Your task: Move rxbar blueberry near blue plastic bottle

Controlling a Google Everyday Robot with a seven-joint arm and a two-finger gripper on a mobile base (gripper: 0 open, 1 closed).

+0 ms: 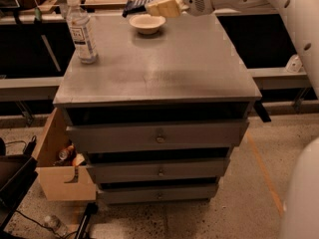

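The blue plastic bottle [82,31], clear with a white cap and white label, stands upright at the far left of the grey cabinet top [164,68]. My gripper [149,7] hangs above the far edge of the cabinet, just over a small white bowl [147,23]. It is shut on the rxbar blueberry [134,6], a dark flat bar that sticks out to the left of the cream fingers [167,8]. The bar is in the air, to the right of the bottle and apart from it.
The cabinet has three drawers [159,133] in front. An open cardboard box [60,173] with clutter sits on the floor at its left. A small clear nozzle bottle [294,63] stands on a ledge at right. My white arm [299,14] crosses the top right.
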